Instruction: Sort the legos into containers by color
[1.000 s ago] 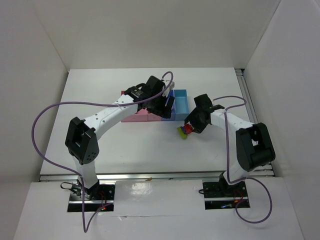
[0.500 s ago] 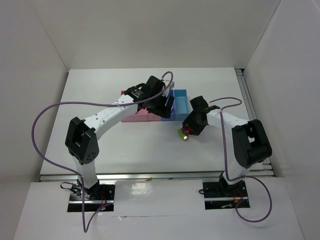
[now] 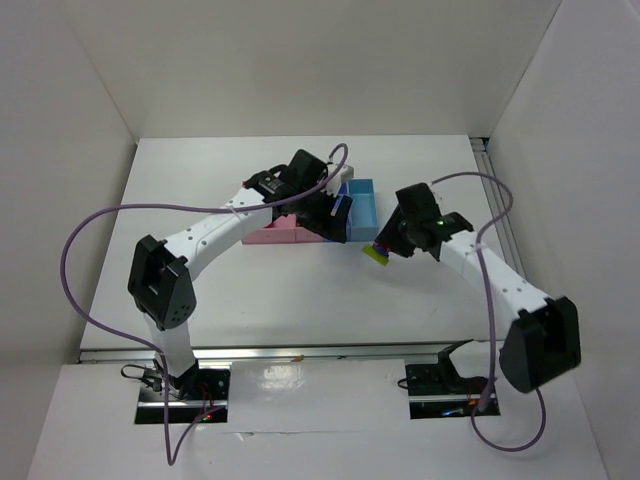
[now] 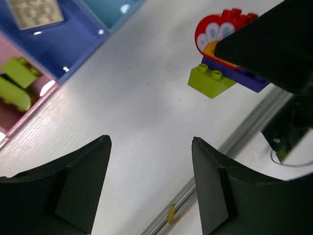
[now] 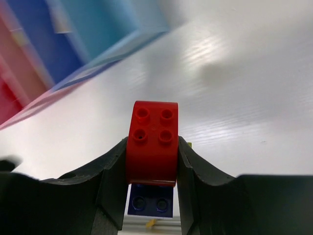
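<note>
Containers (image 3: 272, 236) mid-table. Your left gripper (image 4: 149, 147) hangs over them, spread wide, empty; probably ready to split clump. Your right gripper (image 5: 151, 147) pinches red brick (image 5: 151, 127) of mixed clump (image 3: 377, 252), beside light-blue bin (image 3: 362, 190).

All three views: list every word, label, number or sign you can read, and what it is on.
None: no words, numbers or brand marks are readable in any view.
The only print is a picture, white petals round an orange centre, on the red brick held by the right gripper.
The cream brick and green bricks in the containers are plain.
</note>
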